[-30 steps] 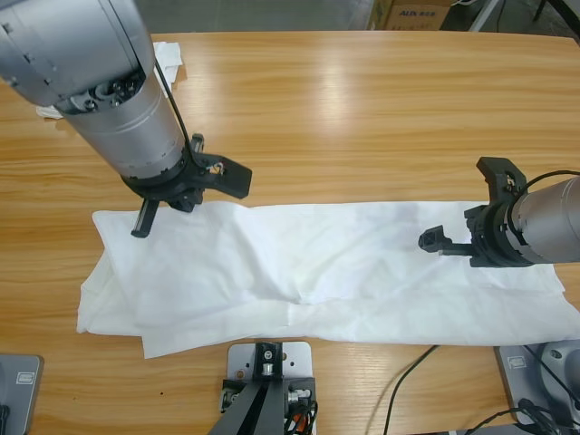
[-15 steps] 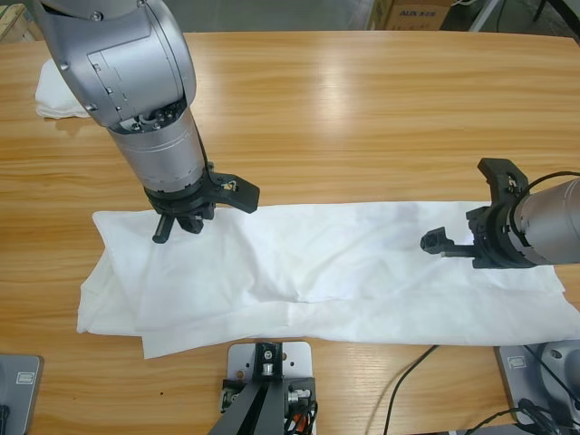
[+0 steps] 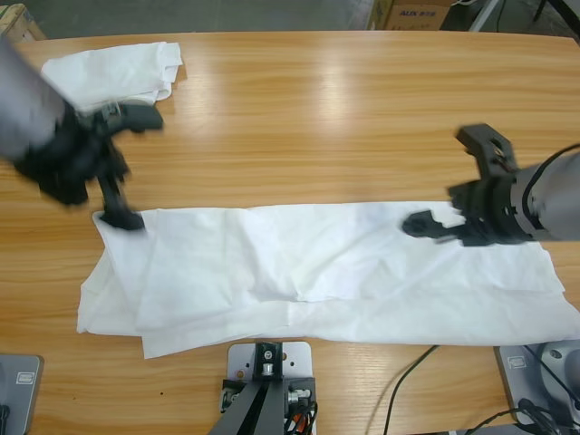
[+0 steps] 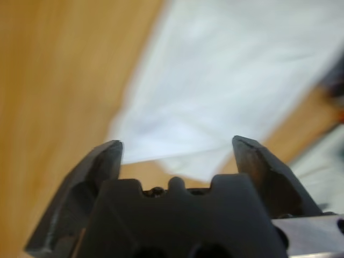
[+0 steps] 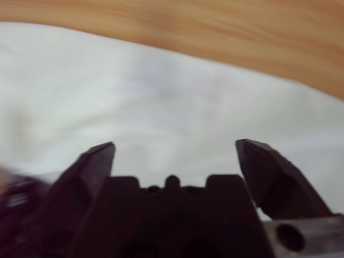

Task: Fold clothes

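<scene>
A white T-shirt lies stretched flat along the table's near side, with loose folds at its left end. My left gripper hovers open at the shirt's far left corner, its lower jaw tip just over that corner. In the left wrist view the open left gripper holds nothing, with the shirt and bare wood beyond it. My right gripper is open over the shirt's right part. The right wrist view shows the right gripper empty above the shirt. A folded white bundle rests at the far left corner.
The wooden table is bare wood behind the shirt. A cardboard box stands beyond the far edge. Black cables lie at the near right, by the right arm's base.
The left arm has swung left and back from over the shirt, uncovering the folded bundle; its gripper now sits at the shirt's left corner. The right gripper shifted slightly left and away.
</scene>
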You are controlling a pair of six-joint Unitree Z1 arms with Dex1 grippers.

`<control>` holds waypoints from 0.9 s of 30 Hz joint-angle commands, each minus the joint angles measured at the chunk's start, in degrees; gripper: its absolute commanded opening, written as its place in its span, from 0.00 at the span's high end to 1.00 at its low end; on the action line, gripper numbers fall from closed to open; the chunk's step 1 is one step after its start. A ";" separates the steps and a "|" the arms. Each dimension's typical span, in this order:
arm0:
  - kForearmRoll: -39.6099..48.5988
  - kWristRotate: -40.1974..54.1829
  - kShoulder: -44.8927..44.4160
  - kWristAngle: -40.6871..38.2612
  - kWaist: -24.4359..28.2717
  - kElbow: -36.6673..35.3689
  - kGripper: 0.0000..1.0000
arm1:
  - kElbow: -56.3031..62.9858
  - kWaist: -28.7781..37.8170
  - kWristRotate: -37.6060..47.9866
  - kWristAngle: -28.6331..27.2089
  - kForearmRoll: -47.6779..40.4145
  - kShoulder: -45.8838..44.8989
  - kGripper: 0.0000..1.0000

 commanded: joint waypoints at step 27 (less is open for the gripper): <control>-25.92 -18.99 3.44 -2.00 -7.34 25.50 0.06 | 13.90 -6.22 11.25 40.03 -49.86 25.61 0.44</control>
